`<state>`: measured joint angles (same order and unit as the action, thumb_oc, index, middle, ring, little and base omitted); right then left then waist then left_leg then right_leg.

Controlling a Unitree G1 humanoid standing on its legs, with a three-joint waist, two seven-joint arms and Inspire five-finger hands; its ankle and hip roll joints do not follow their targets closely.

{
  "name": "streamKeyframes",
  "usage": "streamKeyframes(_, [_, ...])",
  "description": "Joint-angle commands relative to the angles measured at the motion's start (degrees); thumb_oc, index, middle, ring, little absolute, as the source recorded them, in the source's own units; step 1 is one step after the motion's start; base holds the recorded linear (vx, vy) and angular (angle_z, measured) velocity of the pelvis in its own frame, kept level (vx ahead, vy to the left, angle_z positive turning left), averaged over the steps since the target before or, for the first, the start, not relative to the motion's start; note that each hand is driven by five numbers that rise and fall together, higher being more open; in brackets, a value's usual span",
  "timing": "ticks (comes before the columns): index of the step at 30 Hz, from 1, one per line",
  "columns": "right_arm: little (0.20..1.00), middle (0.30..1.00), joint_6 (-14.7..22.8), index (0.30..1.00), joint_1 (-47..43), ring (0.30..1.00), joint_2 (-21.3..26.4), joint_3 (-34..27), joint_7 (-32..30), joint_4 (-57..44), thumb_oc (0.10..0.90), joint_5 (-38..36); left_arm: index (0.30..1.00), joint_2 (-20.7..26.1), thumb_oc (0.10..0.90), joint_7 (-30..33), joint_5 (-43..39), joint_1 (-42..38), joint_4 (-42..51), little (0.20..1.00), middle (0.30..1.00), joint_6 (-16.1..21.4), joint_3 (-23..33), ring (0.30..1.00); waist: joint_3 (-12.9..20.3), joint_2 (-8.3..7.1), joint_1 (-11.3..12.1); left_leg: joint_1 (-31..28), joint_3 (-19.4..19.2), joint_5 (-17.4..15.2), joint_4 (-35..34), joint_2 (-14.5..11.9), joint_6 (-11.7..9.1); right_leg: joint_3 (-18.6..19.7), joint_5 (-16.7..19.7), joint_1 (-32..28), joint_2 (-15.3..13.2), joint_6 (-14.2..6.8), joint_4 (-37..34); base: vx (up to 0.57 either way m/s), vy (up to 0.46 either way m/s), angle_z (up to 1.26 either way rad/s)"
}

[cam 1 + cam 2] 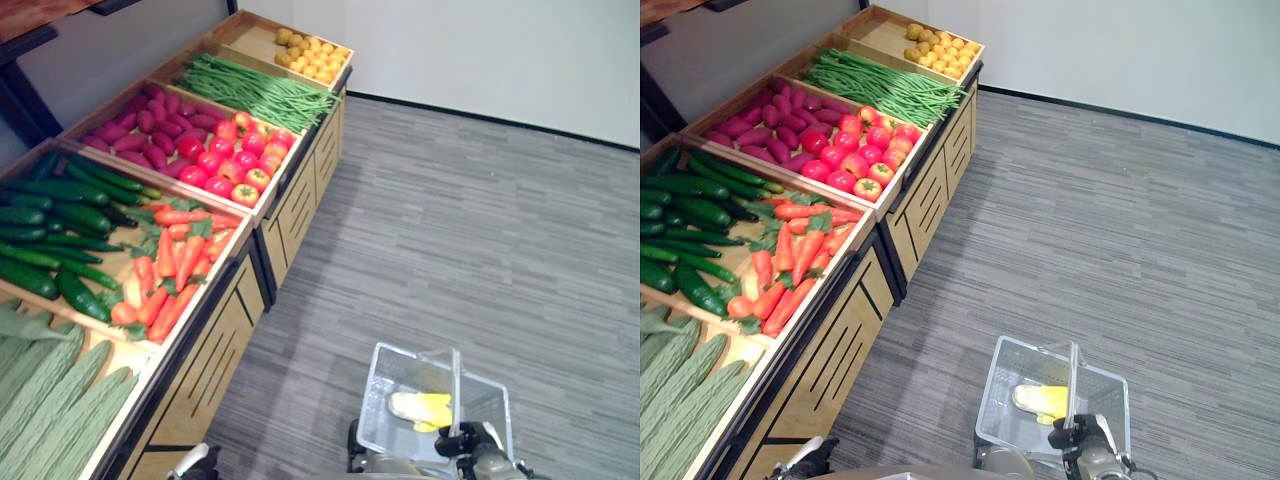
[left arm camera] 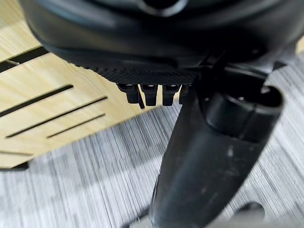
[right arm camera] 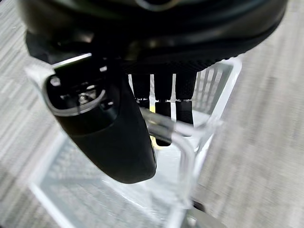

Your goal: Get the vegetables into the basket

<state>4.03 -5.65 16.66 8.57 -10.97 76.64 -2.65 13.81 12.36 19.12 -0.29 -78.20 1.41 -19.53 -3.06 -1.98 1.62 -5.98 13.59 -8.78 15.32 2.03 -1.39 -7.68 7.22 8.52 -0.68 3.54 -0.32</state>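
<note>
My right hand (image 3: 142, 118) sits at the bottom right of the eye views, fingers curled round the handle (image 1: 455, 385) of the clear basket (image 1: 385, 375), which hangs over the grey floor (image 1: 480, 230). A yellow item (image 1: 422, 408) already lies in the basket's bottom; I cannot tell what it is.

My left hand (image 2: 156, 85) shows at the bottom edge of the left eye view, low against the front of the wooden produce stand (image 1: 215, 360). In its wrist view the fingers show below the palm and nothing is between them and the thumb, so I read it as open and empty.

The vegetables lie up and to the left of both hands, in the stand's trays. Nearest my left hand are the pale green ridged gourds (image 1: 50, 400) at the lower left, long axes slanting from lower left to upper right. Just beyond them are the carrots (image 1: 165, 265), mostly pointing the same way, with the dark cucumbers (image 1: 55, 215) beside them to the left. Further up the frame come the tomatoes (image 1: 235, 160), the purple tubers (image 1: 150, 120), the green beans (image 1: 260, 90) and the small yellow fruit (image 1: 310, 55).

Since the right hand is taken with the basket, the free left hand is the nearer one and, I judge, the one to pick. It would have to rise over the tray's front edge and close across a gourd or carrot, at right angles to its long axis.
</note>
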Motion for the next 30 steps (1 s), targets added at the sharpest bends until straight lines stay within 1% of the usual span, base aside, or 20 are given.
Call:
streamKeyframes(1, [0.300, 0.300, 1.5, 0.300, -0.1, 0.300, 5.7, -0.3, -1.6, -1.3, 0.400, 0.3, 1.000, 2.9, 0.900, 1.4, -0.3, -3.4, 0.0, 1.000, 1.000, -0.5, 1.0, 1.000, -3.0, 0.81, -0.4, 0.6, 3.3, 8.2, -8.9, -7.4, -2.2, 0.9, -2.6, 3.0, -3.5, -10.2, 6.3, 0.10, -0.133, 0.25])
streamKeyframes(5, [0.300, 0.300, 1.8, 0.300, -0.3, 0.300, 7.0, 0.6, -2.1, -2.4, 0.400, 1.4, 1.000, 2.5, 0.900, 1.3, -0.4, -3.3, 0.1, 1.000, 1.000, -0.8, 0.9, 1.000, -4.2, 0.80, 0.5, 4.5, 3.6, 14.5, -1.9, -6.9, -3.8, -0.5, -4.3, 0.1, -2.9, -8.4, 5.5, 0.11, -0.153, 0.13])
streamKeyframes(6, [0.300, 0.300, 1.8, 0.300, -0.4, 0.300, 7.4, 0.6, -2.2, -2.8, 0.400, 1.4, 1.000, 2.4, 0.900, 1.3, -0.3, -3.3, 0.3, 1.000, 1.000, -0.8, 0.7, 1.000, -4.8, 0.58, 0.4, 6.2, 1.9, 15.9, 1.3, -7.0, -3.7, -1.5, -5.0, -1.3, -3.2, -7.6, 5.1, 0.10, -0.128, 0.30])
streamKeyframes(7, [0.300, 0.300, 1.8, 0.300, -0.4, 0.300, 7.4, 0.6, -2.2, -2.8, 0.400, 1.4, 1.000, 2.4, 0.900, 1.3, -0.3, -3.3, 0.3, 1.000, 1.000, -0.8, 0.7, 1.000, -4.8, 0.59, 0.4, 6.2, 1.9, 15.9, 1.3, -7.0, -3.7, -1.5, -5.0, -1.4, -3.2, -7.6, 5.1, 0.10, -0.110, 0.37])
streamKeyframes(8, [0.300, 0.300, 1.9, 0.300, -0.5, 0.300, 7.6, 0.7, -2.4, -3.3, 0.400, 1.5, 1.000, 2.2, 0.900, 1.3, -0.3, -3.3, 0.3, 1.000, 1.000, -0.9, 0.6, 1.000, -4.8, 0.61, 0.3, 7.1, 0.2, 16.7, 1.2, -7.6, -3.6, -2.0, -5.4, -2.2, -3.3, -7.4, 4.8, 0.09, -0.067, 0.25])
streamKeyframes(9, [0.300, 0.300, 1.9, 0.300, -0.8, 0.300, 7.9, 0.8, -2.6, -3.8, 0.400, 1.6, 1.000, 1.9, 0.900, 1.3, -0.2, -3.5, 0.6, 1.000, 1.000, -0.8, 0.0, 1.000, -5.1, 0.68, 0.5, 9.3, -2.1, 15.8, -1.5, -7.8, -3.4, -2.9, -6.0, -3.6, -3.8, -7.5, 4.0, 0.13, -0.084, 0.29])
streamKeyframes(10, [0.300, 0.300, 2.0, 0.300, -0.9, 0.300, 7.9, 0.9, -2.5, -4.1, 0.400, 1.6, 1.000, 1.8, 0.900, 1.4, -0.1, -3.6, 0.4, 1.000, 1.000, -0.8, 0.0, 1.000, -5.1, 0.62, 0.6, 10.7, -3.0, 14.5, -3.5, -7.1, -3.3, -3.1, -6.1, -4.2, -4.0, -7.8, 3.4, 0.10, -0.051, 0.41])
streamKeyframes(11, [0.300, 0.300, 2.0, 0.300, -0.9, 0.300, 7.9, 0.9, -2.5, -4.1, 0.400, 1.6, 1.000, 1.7, 0.900, 1.4, 0.0, -3.6, 0.4, 1.000, 1.000, -0.8, 0.0, 1.000, -5.1, 0.61, 0.7, 10.6, -3.1, 14.4, -3.5, -7.1, -3.3, -3.1, -6.2, -4.3, -4.0, -7.8, 3.4, 0.09, -0.028, 0.42])
streamKeyframes(12, [0.300, 0.300, 2.1, 0.300, -1.1, 0.300, 7.9, 1.2, -2.6, -4.5, 0.400, 1.8, 1.000, 1.7, 0.900, 1.6, 0.1, -3.7, 0.0, 1.000, 1.000, -0.7, -0.1, 1.000, -4.9, 0.41, 0.8, 12.7, -4.6, 11.9, -6.2, -5.9, -2.9, -3.2, -6.4, -4.9, -4.4, -8.2, 2.9, 0.12, 0.007, 0.36])
streamKeyframes(13, [0.300, 0.300, 2.2, 0.300, -1.4, 0.300, 7.7, 1.7, -2.6, -5.6, 0.400, 2.1, 1.000, 1.6, 0.900, 1.6, 0.4, -3.6, 0.3, 1.000, 1.000, -0.8, -0.1, 1.000, -4.8, 0.60, 1.1, 15.0, -7.0, 11.5, -9.5, -5.0, -2.7, -3.0, -6.7, -5.4, -4.5, -8.5, 2.6, 0.12, 0.006, 0.20])
streamKeyframes(14, [0.300, 0.300, 2.2, 0.300, -1.4, 0.300, 7.7, 1.7, -2.6, -5.6, 0.400, 2.1, 1.000, 1.7, 0.900, 1.6, 0.4, -3.6, 0.3, 1.000, 1.000, -0.8, -0.1, 1.000, -4.8, 0.60, 1.2, 14.9, -7.0, 11.5, -9.5, -5.0, -2.7, -2.9, -6.7, -5.4, -4.5, -8.5, 2.6, 0.10, 0.048, 0.12])
streamKeyframes(15, [0.300, 0.300, 2.4, 0.300, -1.3, 0.300, 7.6, 1.8, -2.8, -6.1, 0.400, 2.1, 1.000, 1.7, 0.900, 1.7, 0.5, -3.7, 0.3, 1.000, 1.000, -0.8, 0.0, 1.000, -4.7, 0.96, 1.1, 16.6, -9.0, 12.9, -11.2, -5.3, -2.7, -3.0, -7.0, -5.9, -4.4, -8.7, 2.2, 0.12, 0.087, 0.02])
streamKeyframes(16, [0.300, 0.300, 2.6, 0.300, -1.4, 0.300, 7.2, 2.3, -2.8, -7.0, 0.400, 2.4, 1.000, 2.0, 0.900, 1.6, 0.9, -3.9, 0.2, 1.000, 1.000, -0.8, 0.1, 1.000, -4.7, 1.07, 1.6, 19.1, -11.8, 15.4, -12.0, -5.6, -3.0, -2.3, -7.4, -6.9, -4.0, -8.6, 1.9, 0.12, 0.087, -0.03])
streamKeyframes(18, [0.300, 0.300, 2.6, 0.300, -1.3, 0.300, 6.8, 2.5, -2.4, -7.6, 0.400, 2.7, 1.000, 2.3, 0.900, 1.4, 1.2, -3.4, 0.2, 1.000, 1.000, -1.0, 0.5, 1.000, -4.3, 1.08, 2.1, 18.0, -11.8, 15.0, -12.3, -5.3, -2.6, -1.4, -7.7, -7.4, -3.9, -8.9, 2.0, 0.17, 0.127, -0.17])
streamKeyframes(21, [0.300, 0.300, 2.5, 0.300, -1.0, 0.300, 6.2, 2.6, -2.2, -8.0, 0.400, 3.2, 1.000, 2.5, 0.900, 1.5, 1.5, -3.0, -0.2, 1.000, 1.000, -1.0, 0.7, 1.000, -3.9, 0.88, 2.3, 16.6, -11.5, 14.3, -13.1, -4.6, -1.8, -0.6, -8.1, -8.3, -4.6, -9.4, 2.3, 0.13, 0.135, -0.63])
streamKeyframes(22, [0.300, 0.300, 2.5, 0.300, -0.8, 0.300, 5.7, 2.3, -2.1, -7.7, 0.400, 3.5, 1.000, 2.6, 0.900, 1.3, 1.5, -2.8, -0.5, 1.000, 1.000, -1.0, 0.9, 1.000, -3.4, 0.56, 2.2, 15.9, -12.3, 13.5, -13.5, -4.2, -1.1, -0.3, -8.2, -8.6, -5.4, -10.0, 2.6, 0.13, 0.175, -0.40])
streamKeyframes(23, [0.300, 0.300, 2.5, 0.300, -0.8, 0.300, 5.7, 2.3, -2.1, -7.7, 0.400, 3.5, 1.000, 2.6, 0.900, 1.3, 1.5, -2.8, -0.5, 1.000, 1.000, -1.0, 0.9, 1.000, -3.4, 0.53, 2.2, 15.8, -12.4, 13.5, -13.5, -4.2, -1.0, -0.3, -8.2, -8.7, -5.5, -10.0, 2.6, 0.12, 0.188, -0.06])
streamKeyframes(24, [0.300, 0.300, 2.3, 0.300, -0.8, 0.300, 5.4, 2.2, -2.0, -7.6, 0.400, 3.6, 1.000, 2.7, 0.900, 1.2, 1.7, -2.7, -0.7, 1.000, 1.000, -1.0, 0.9, 1.000, -3.3, 0.21, 2.2, 15.6, -12.8, 12.9, -13.2, -3.8, -0.5, 0.0, -8.1, -8.7, -6.0, -10.4, 2.9, 0.12, 0.193, 0.07])
streamKeyframes(25, [0.300, 0.300, 2.2, 0.300, -0.6, 0.300, 4.9, 2.2, -1.6, -6.9, 0.400, 3.9, 1.000, 2.9, 0.900, 0.9, 1.9, -2.6, -1.1, 1.000, 1.000, -1.0, 0.9, 1.000, -3.0, -0.54, 2.5, 15.2, -13.4, 11.3, -12.0, -3.1, 0.2, 0.6, -7.7, -9.1, -7.1, -11.2, 3.1, 0.12, 0.193, 0.04])
streamKeyframes(30, [0.300, 0.300, 1.9, 0.300, -0.9, 0.300, 4.1, 2.0, -1.4, -6.6, 0.400, 3.9, 1.000, 3.6, 0.900, 0.9, 1.2, -2.7, -1.1, 1.000, 1.000, -0.9, 1.8, 1.000, -2.8, -1.66, 3.3, 14.8, -13.6, 9.5, -11.0, -1.9, 1.5, 1.2, -6.2, -8.8, -8.5, -12.4, 3.4, 0.08, 0.170, -0.14])
